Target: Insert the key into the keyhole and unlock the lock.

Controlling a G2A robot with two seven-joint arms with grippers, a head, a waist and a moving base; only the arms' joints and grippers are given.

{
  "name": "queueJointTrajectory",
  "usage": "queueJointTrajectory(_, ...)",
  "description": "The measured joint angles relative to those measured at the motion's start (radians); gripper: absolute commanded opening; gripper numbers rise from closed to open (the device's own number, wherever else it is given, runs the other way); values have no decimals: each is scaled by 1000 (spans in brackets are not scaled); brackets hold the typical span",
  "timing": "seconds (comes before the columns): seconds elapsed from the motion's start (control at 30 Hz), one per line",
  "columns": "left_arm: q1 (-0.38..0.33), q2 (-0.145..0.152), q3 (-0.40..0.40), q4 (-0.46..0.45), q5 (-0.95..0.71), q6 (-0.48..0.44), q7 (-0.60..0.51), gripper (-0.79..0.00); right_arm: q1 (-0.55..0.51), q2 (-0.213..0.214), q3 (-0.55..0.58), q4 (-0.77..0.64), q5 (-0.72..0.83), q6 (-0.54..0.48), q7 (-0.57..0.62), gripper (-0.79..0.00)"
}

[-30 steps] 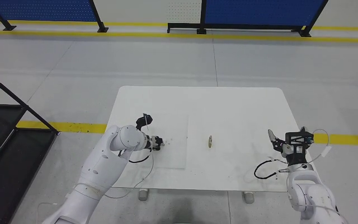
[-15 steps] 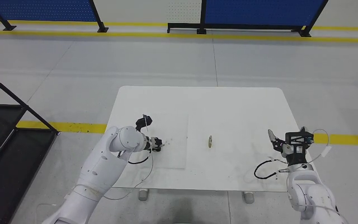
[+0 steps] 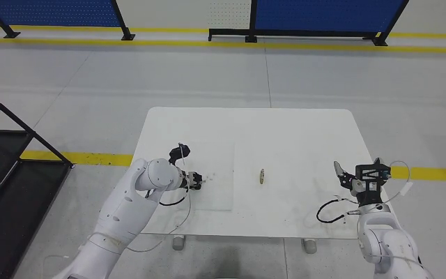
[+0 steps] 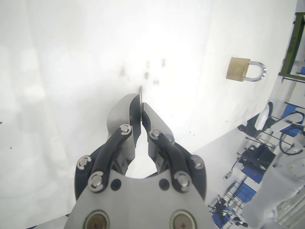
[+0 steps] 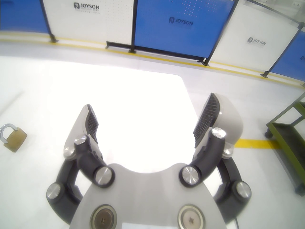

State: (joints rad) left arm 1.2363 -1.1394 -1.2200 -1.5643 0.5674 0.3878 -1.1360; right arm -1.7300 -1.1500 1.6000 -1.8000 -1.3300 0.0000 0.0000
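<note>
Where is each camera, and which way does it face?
Top view: overhead, looking down at the table; both arms show.
Left wrist view: on that wrist, past left jaws shut on the key, across the table.
Right wrist view: on that wrist, past open right jaws toward the fence.
All three show the padlock.

Brand lettering on the partition panels [image 5: 181, 22]

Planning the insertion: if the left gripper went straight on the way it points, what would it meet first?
Probably the bare table, key tip first; the padlock lies off to the side.
</note>
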Motion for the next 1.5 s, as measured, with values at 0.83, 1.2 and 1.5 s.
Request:
queueJointTrajectory(0.83, 73, 32, -187, -45, -403, -239, -115, -785, 0, 0, 0, 0, 0, 0, 0, 0)
queueJointTrajectory(1.2, 40, 40, -234, 159, -719, -478, -262, -785, 0, 0, 0, 0, 0, 0, 0, 0)
queueJointTrajectory(1.5, -51, 36, -201, 389, -950, -661, -399, -785, 0, 0, 0, 0, 0, 0, 0, 0)
